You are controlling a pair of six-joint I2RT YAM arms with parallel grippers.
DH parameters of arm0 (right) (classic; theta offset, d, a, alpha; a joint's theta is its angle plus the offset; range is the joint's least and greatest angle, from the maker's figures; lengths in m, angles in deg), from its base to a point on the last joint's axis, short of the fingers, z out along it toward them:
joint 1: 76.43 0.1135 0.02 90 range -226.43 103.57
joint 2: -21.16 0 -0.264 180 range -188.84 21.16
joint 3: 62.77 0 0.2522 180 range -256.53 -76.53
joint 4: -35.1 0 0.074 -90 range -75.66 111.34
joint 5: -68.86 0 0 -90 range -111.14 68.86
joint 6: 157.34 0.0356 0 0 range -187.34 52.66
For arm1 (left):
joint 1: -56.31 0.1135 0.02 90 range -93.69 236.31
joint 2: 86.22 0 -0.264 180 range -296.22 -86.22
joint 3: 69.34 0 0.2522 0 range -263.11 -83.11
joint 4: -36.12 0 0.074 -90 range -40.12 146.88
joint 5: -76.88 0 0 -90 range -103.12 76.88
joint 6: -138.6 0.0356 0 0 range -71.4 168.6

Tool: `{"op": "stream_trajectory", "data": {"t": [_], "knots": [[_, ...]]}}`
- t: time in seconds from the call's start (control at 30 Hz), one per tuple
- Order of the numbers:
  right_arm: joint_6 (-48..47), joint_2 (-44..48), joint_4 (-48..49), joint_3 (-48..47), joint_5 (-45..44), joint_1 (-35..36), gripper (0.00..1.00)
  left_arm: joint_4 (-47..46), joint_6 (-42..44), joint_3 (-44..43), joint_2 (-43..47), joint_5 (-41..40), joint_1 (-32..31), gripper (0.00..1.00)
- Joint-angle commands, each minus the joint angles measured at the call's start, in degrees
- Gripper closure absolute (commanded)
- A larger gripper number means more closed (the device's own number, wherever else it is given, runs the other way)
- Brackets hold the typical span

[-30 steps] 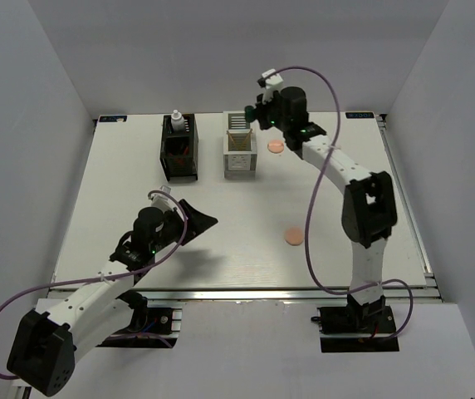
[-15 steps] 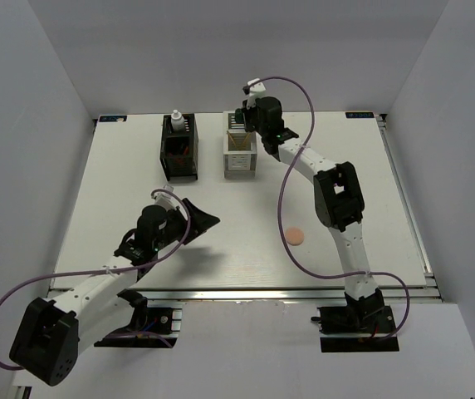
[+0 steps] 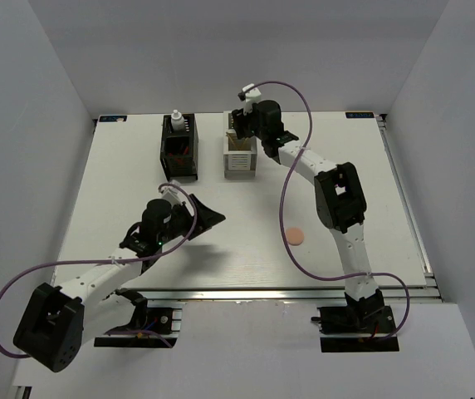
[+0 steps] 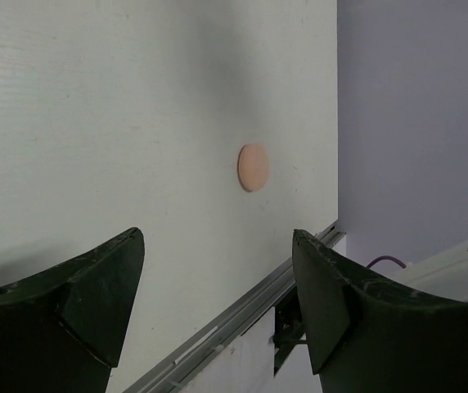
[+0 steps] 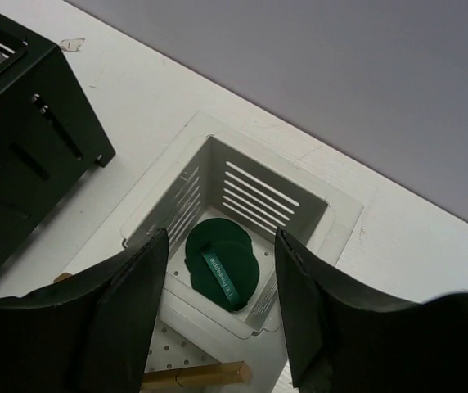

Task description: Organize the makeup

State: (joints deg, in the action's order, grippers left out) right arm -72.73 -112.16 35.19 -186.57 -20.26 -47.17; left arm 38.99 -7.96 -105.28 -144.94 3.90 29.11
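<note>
Dark-green round disc (image 5: 222, 266) lies in white slatted plastic box (image 5: 254, 196) by the far edge, with the right gripper (image 5: 222, 246) above it spread and empty: drop-off looks done. Next is the peach round disc (image 4: 253, 167) by the near edge; the left gripper (image 4: 218, 246), spread and empty, must descend onto it.

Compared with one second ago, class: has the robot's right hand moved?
Yes. The right hand has moved slightly left and down: it was already over the white box and now hangs over the box's far compartment.
</note>
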Motion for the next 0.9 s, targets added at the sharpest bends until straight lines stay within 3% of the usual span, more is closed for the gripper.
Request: {"op": "stream_trajectory", "data": {"t": [0.0, 0.2, 0.33, 0.4, 0.5, 0.7, 0.87], "knots": [[-0.50, 6.22, 2.24, -2.72, 1.66, -0.51, 0.39, -1.67, 2.76, -3.75, -2.53, 1.35, -2.06, 0.18], [0.02, 18.39, 3.19, 4.19, 4.56, -3.14, 0.38, 0.96, 9.43, -15.16, -17.70, 1.62, -10.31, 0.20], [4.30, 31.43, 7.86, 18.96, 16.03, -9.02, 0.61, 3.86, 14.01, -25.36, -30.73, 2.93, -14.98, 0.22], [7.48, 36.97, 3.14, 24.07, 20.10, -14.47, 0.72, 5.96, 15.85, -31.68, -35.91, 3.29, -17.00, 0.25], [8.82, 43.65, -5.21, 32.14, 26.70, -21.85, 0.80, 11.15, 18.40, -41.43, -45.06, 1.97, -20.25, 0.27], [3.65, 61.84, -10.41, 55.93, 31.72, -35.04, 0.80, 23.53, 21.30, -58.73, -59.30, -3.38, -26.40, 0.28], [2.57, 75.19, -13.75, 65.55, 33.22, -40.93, 0.79, 33.30, 22.45, -66.76, -65.81, -10.15, -29.05, 0.32]]}}
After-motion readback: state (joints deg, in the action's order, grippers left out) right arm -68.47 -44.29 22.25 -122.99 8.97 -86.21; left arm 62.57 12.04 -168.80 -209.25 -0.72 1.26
